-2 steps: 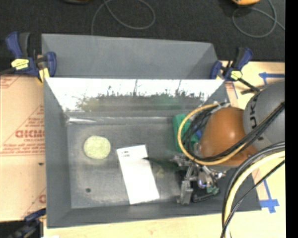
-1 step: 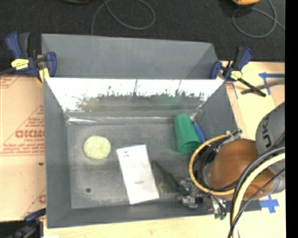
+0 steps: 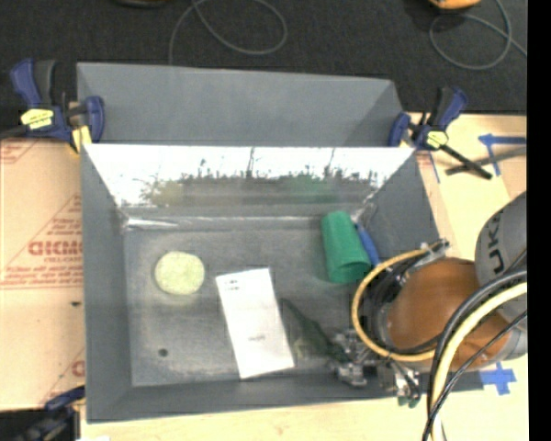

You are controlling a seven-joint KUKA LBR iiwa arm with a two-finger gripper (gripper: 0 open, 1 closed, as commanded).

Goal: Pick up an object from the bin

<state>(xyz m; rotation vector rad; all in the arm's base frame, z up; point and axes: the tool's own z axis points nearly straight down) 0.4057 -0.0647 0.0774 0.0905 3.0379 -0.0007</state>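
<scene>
- Gripper (image 3: pixel 351 367): low in the bin (image 3: pixel 106 301), at its near right corner, close to the front wall. Whether it is clenched or released cannot be told (the tip is dark and tangled in outline).
- Dark green piece (image 3: pixel 309 334): thin, crumpled, lying on the floor just left of the gripper and reaching up to its tip. Contact cannot be confirmed.
- White card (image 3: pixel 253 322): flat, slightly tilted, left of the gripper, just beyond the dark green piece.
- Green cup (image 3: pixel 343 247): on its side, behind the gripper, towards the back wall. A blue stick (image 3: pixel 366 245) lies against the cup's right side.
- Pale green disc (image 3: pixel 179 273): flat, well to the gripper's left, beyond the card.
- Orange cover (image 3: pixel 421 312): on the wrist, right of the gripper, ringed by cable (image 3: pixel 360 294).
</scene>
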